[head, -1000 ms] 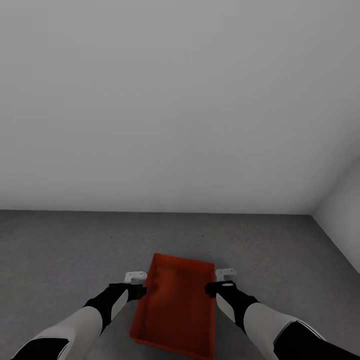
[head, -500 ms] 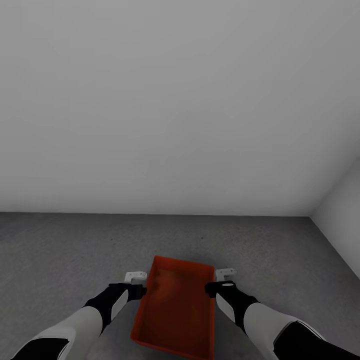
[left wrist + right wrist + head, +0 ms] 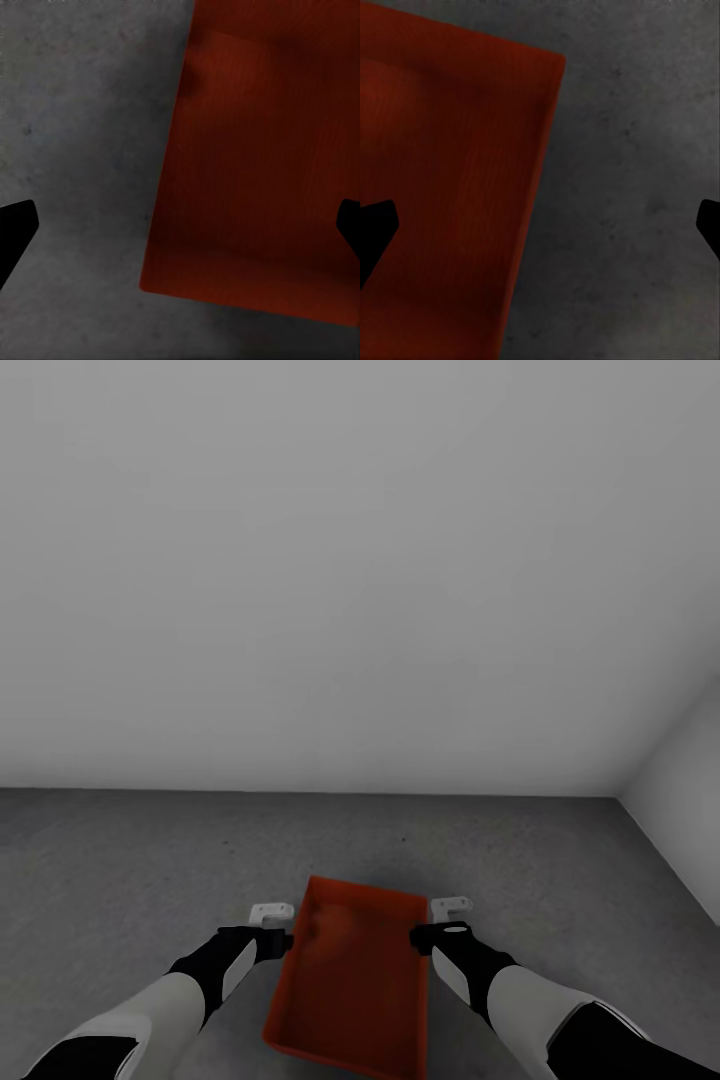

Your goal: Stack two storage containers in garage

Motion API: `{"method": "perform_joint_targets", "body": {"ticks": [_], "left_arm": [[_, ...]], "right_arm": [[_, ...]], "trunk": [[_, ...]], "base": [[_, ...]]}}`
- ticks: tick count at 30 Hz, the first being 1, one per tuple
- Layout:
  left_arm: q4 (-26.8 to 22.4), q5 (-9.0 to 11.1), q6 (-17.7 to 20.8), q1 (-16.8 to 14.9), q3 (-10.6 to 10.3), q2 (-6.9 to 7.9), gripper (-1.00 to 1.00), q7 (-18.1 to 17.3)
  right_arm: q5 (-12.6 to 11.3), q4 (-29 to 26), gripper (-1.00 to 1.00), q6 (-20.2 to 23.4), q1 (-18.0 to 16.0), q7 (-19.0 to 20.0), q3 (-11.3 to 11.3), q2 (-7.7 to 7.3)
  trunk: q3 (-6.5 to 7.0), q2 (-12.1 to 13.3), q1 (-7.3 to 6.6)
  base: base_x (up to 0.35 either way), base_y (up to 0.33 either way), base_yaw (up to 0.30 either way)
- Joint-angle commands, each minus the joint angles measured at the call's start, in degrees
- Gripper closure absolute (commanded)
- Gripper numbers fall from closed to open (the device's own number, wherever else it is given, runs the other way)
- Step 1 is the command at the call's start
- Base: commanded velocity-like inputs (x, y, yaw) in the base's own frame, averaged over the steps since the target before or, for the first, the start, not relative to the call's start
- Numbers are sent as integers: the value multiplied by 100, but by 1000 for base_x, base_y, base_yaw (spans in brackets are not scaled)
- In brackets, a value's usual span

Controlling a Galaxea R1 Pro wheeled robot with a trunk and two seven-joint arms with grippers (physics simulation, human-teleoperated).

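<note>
Left end effector [image 3: 283,940] and right end effector [image 3: 418,937] flank an orange-red bin [image 3: 352,975], one at each long wall, fingers spread wide in both wrist views. Whether the bin hangs between them or rests on the dark grey concrete floor [image 3: 120,860] cannot be told. Pale grey walls [image 3: 350,560] stand beyond.

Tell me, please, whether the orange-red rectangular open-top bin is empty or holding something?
Empty: the orange-red rectangular open-top bin shows only its bare inner bottom between both grippers.

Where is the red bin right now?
In the head view, the bin lies low and centre on the grey floor, between the left tool and right tool.
</note>
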Motion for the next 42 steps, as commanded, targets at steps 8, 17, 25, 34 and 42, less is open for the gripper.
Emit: {"method": "perform_joint_targets", "body": {"ticks": [8, 17, 25, 34, 42], "left_arm": [[-12, 31, 34, 0, -2, 0, -100, 15], [-12, 34, 34, 0, -2, 7, -100, 15], [-20, 41, 34, 0, 3, 5, -100, 15], [-22, 42, 28, 0, 3, 8, -100, 15], [-21, 42, 26, 0, 2, 1, -100, 22]], "right_arm": [[-32, -13, -100, 38, -2, -34, 48, -2], [-32, -13, -100, 38, -2, -34, 48, -2], [-32, -13, -100, 29, -2, -39, 48, -1], [-32, -13, -100, 29, -2, -46, 48, 1], [-32, -13, -100, 29, -2, -51, 48, 2]], "trunk": [[140, 320, -177], [158, 360, -199], [173, 360, -199], [196, 360, -199], [262, 360, -199]], "base": [[0, 0, 0], [0, 0, 0], [0, 0, 0], [0, 0, 0], [0, 0, 0]]}}
